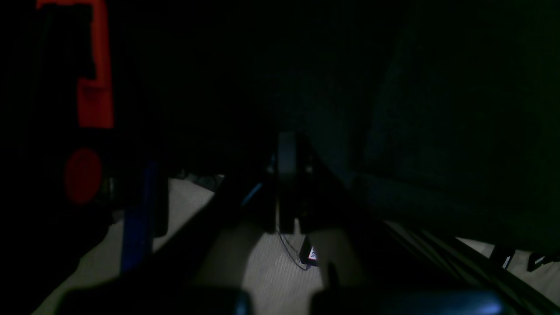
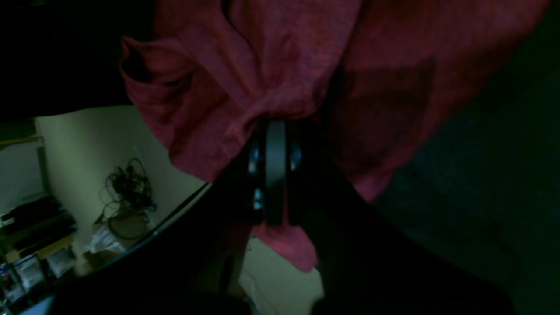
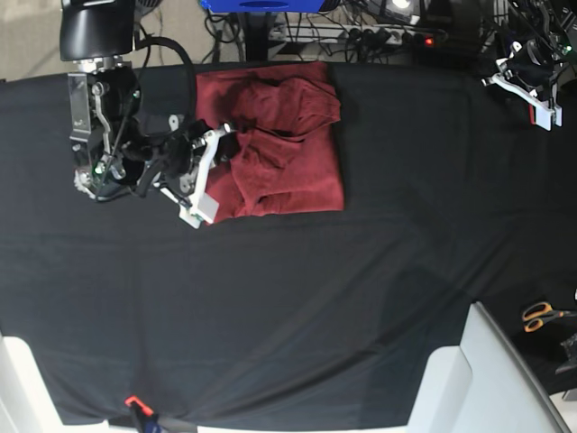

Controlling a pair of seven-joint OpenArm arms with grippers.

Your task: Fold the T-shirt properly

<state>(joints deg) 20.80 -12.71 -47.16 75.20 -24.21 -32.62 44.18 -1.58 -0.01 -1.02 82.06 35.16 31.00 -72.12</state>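
The dark red T-shirt (image 3: pixel 288 153) lies partly folded and rumpled on the black cloth near the table's far edge. A bunch of its fabric (image 2: pixel 262 65) is pinched at its left edge by my right gripper (image 2: pixel 276 124), which is shut on it; in the base view that gripper (image 3: pixel 227 140) reaches in from the left. My left gripper (image 1: pixel 286 139) is shut with nothing in it, over dark cloth, and sits far off at the back right corner (image 3: pixel 525 86), well apart from the shirt.
Black cloth (image 3: pixel 297 298) covers the table. Orange-handled scissors (image 3: pixel 541 314) lie at the right edge. A white panel (image 3: pixel 478 379) stands at the front right. Cables and a power strip (image 3: pixel 379 32) run beyond the far edge.
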